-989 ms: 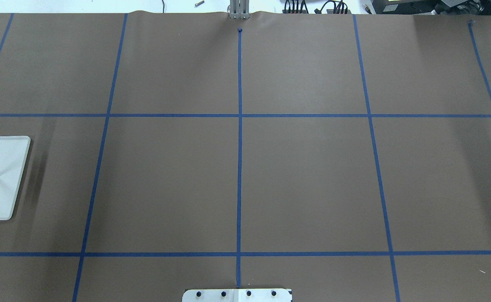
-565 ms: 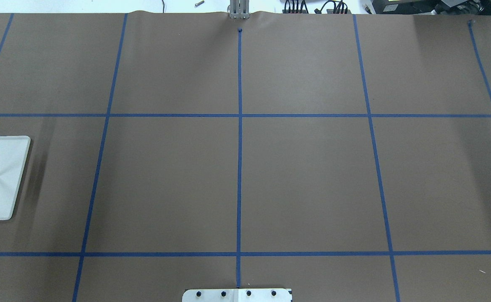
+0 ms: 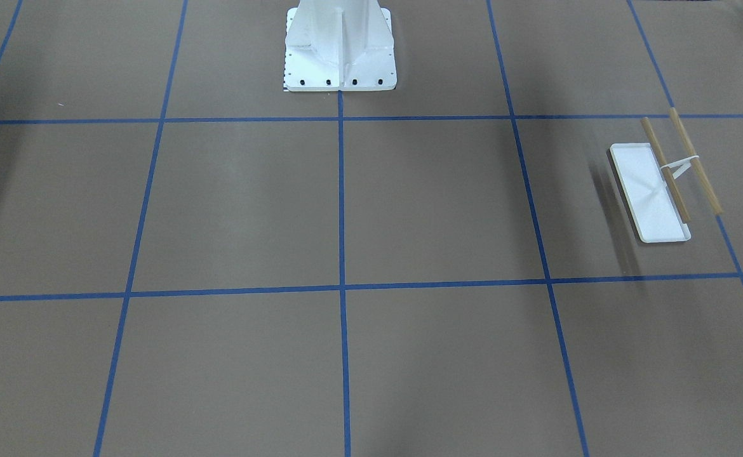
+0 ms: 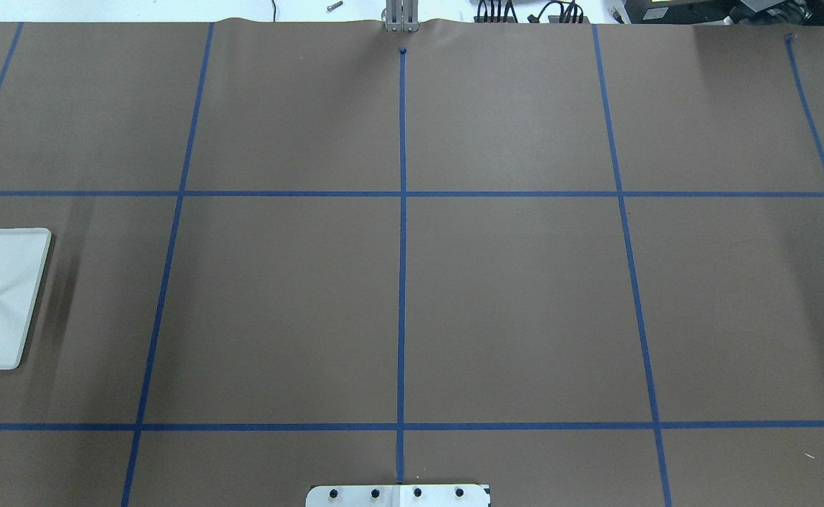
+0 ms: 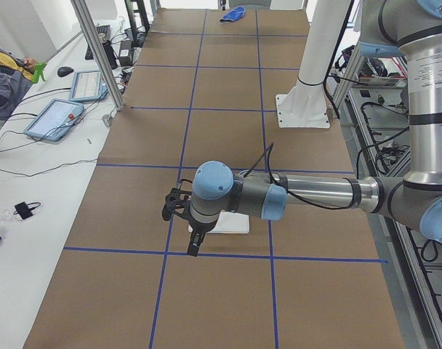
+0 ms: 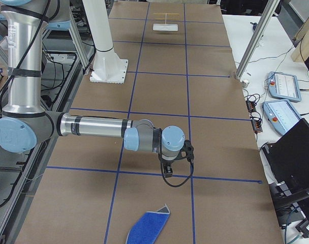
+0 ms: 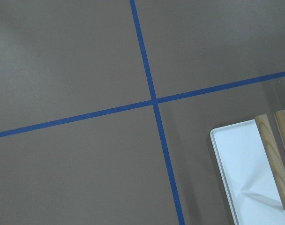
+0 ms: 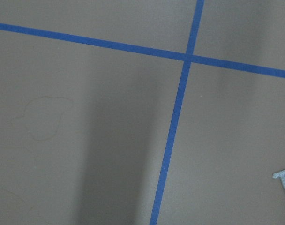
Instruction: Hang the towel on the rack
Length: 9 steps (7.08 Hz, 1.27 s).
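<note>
Front-facing view: the rack sits on the brown bench out at 3 o'clock, white tray flat and two wood bars side by side above it, with nothing hanging on them. The white pedestal is up at 12 o'clock, and blue tape lines cut the bench into squares. No arm shows in this one.

Overhead view: the rack is jammed against the 9 o'clock edge and half cropped off. The pedestal's bolted plate pokes in at 6 o'clock.

Left side view: the near arm stretches across the bench, and the left tool hangs right over the rack, whose tray peeks out underneath. Can't tell if its fingers are apart or together from here. The towel is a small blue lump way off at 12 o'clock, at the far end of the bench.

Right side view: the towel lies flat on the bench at 6 o'clock with a grey corner showing. The right tool hangs above the bench near it, not touching. Can't tell its fingers either. The rack is tiny at 12 o'clock.

Left wrist view: a tray corner and both bars at 4 o'clock.

Right wrist view: a pale-edged towel corner at 4 o'clock.
</note>
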Motion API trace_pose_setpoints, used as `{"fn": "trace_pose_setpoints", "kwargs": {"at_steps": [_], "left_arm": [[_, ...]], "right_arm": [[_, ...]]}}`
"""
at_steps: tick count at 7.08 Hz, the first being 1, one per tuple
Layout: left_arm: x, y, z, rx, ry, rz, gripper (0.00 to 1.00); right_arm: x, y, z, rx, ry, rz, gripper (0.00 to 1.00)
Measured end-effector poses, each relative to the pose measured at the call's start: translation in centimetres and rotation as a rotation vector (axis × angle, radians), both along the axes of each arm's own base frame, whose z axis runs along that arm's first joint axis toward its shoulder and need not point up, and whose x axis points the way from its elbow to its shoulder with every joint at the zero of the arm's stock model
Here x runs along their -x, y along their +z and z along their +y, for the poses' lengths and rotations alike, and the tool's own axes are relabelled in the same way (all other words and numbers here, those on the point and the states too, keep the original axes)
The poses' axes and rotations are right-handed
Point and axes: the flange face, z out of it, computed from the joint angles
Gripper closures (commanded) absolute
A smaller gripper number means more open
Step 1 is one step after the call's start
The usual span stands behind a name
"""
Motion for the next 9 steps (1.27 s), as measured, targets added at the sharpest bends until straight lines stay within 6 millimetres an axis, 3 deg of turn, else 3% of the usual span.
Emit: {"fn": "trace_pose_setpoints", "kwargs": {"at_steps": [4,6,9], "left_arm": [[0.0,0.4,0.1,0.011,-0.001,0.000,0.02],[0.0,0.6,0.1,0.016,-0.002,0.002,0.02],[0.0,0.6,0.1,0.019,-0.001,0.004,0.02]], "right_arm": [[-1.1,7.1,0.3,-0.065,-0.093,0.020,0.00],[-3.7,9.7,0.2,-0.071,-0.084,0.037,0.00],[-8.4,14.6,-2.0,-0.064,-0.091,0.049,0.00]]}}
